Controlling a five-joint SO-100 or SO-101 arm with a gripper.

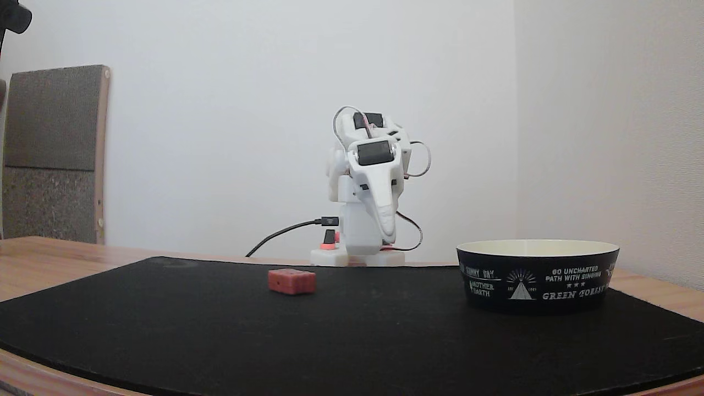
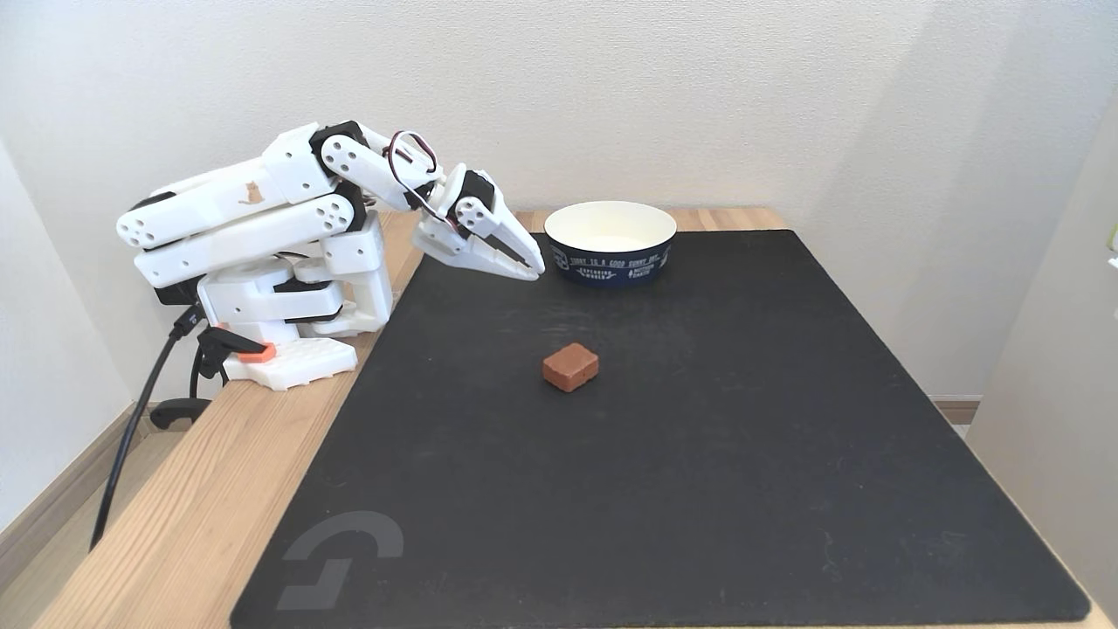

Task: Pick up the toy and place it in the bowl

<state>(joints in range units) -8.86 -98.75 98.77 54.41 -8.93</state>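
Note:
The toy, a small dull-red block (image 1: 291, 281) (image 2: 570, 366), lies on the black mat, with a tiny dark dot on the face seen in a fixed view. The bowl (image 1: 537, 276) (image 2: 610, 242), black outside with white lettering and cream inside, stands on the mat near the far edge in a fixed view. My white gripper (image 1: 389, 235) (image 2: 531, 266) hangs above the mat, pointing downward, shut with nothing in it. Its tip sits just left of the bowl and well behind the toy in a fixed view.
The black mat (image 2: 699, 454) covers most of the wooden table (image 2: 210, 489). The arm's base (image 2: 288, 362) with red-orange knobs stands off the mat's left side, a black cable (image 2: 131, 437) trailing down. White walls close the back and right.

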